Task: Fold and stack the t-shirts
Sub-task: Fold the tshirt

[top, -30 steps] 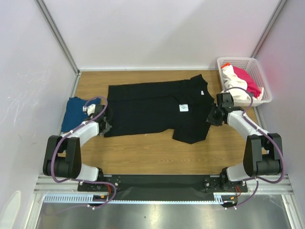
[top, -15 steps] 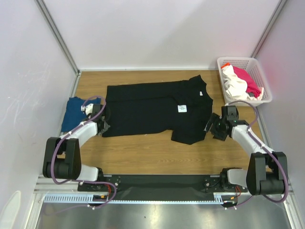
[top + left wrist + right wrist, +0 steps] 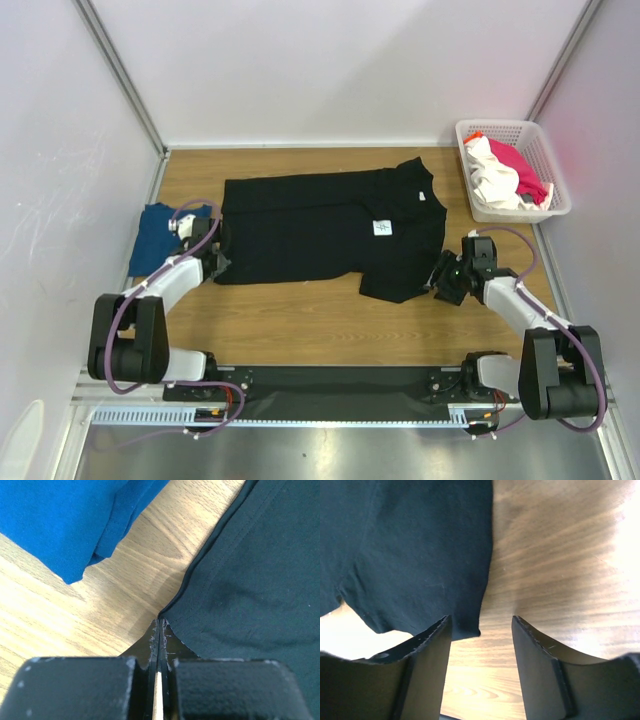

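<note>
Since left pincer clamps only a corner tip of black t-shirt, right pincer apart over its right edge: probable risk, cloth slipping free, skewing fold.

The right hand is now nearer the arm bases, jaws apart beside the black t-shirt's lower sleeve corner, away from its collar side.

The black shirt is plain, with a small white tag. The blue shirt is plain too. The basket is a white lattice, holding a white shirt and a pink-red shirt. The counter is tan wood grain. The left hand and right hand are black.
</note>
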Robot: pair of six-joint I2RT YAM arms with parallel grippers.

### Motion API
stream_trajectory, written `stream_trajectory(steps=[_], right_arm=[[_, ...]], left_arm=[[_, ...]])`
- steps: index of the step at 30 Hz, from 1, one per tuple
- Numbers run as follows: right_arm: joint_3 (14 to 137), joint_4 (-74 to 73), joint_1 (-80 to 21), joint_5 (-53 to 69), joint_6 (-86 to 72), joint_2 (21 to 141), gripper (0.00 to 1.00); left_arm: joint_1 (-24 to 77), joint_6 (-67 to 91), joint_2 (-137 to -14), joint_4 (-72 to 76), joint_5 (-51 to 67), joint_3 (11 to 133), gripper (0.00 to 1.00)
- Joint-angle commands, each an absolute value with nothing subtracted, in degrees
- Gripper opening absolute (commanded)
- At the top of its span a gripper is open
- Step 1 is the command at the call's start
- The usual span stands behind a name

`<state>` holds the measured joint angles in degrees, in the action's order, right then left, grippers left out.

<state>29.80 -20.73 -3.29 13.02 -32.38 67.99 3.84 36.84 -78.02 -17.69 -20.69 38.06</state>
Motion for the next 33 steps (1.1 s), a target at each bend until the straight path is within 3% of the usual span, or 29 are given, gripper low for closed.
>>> stream_trajectory(steps=[1, 7, 10, 11, 13, 24, 33], right_arm=[[29.0, -15.4, -3.7, 13.9, -33.4, 68.8, 0.56], [28.6, -13.3, -4.7, 14.4, -34.4, 70.5, 0.45], [28.9, -13.4, -5.0, 14.6, -34.8, 69.7, 0.25], [29.2, -13.5, -5.2, 14.4, -34.7, 68.7, 0.12], [29.9, -14.9, -5.4, 13.5, -34.5, 67.9, 0.01], [35.5, -25.0, -5.4, 11.4, -32.5, 62.2, 0.00], [43.7, -25.9, -5.2, 10.5, -31.6, 64.3, 0.00]], left_arm=[[3.3, 35.9, -75.7, -15.7, -20.5, 37.9, 0.01], [3.3, 36.1, -75.5, -15.6, -20.5, 37.7, 0.00], [3.3, 36.2, -75.2, -15.6, -20.4, 37.5, 0.00], [3.3, 36.3, -75.0, -15.5, -20.4, 37.5, 0.00], [3.4, 36.6, -74.5, -15.8, -20.7, 37.5, 0.00], [4.1, 40.0, -64.2, -20.1, -24.3, 38.1, 0.00], [4.2, 40.5, -61.3, -21.5, -24.5, 39.5, 0.00]])
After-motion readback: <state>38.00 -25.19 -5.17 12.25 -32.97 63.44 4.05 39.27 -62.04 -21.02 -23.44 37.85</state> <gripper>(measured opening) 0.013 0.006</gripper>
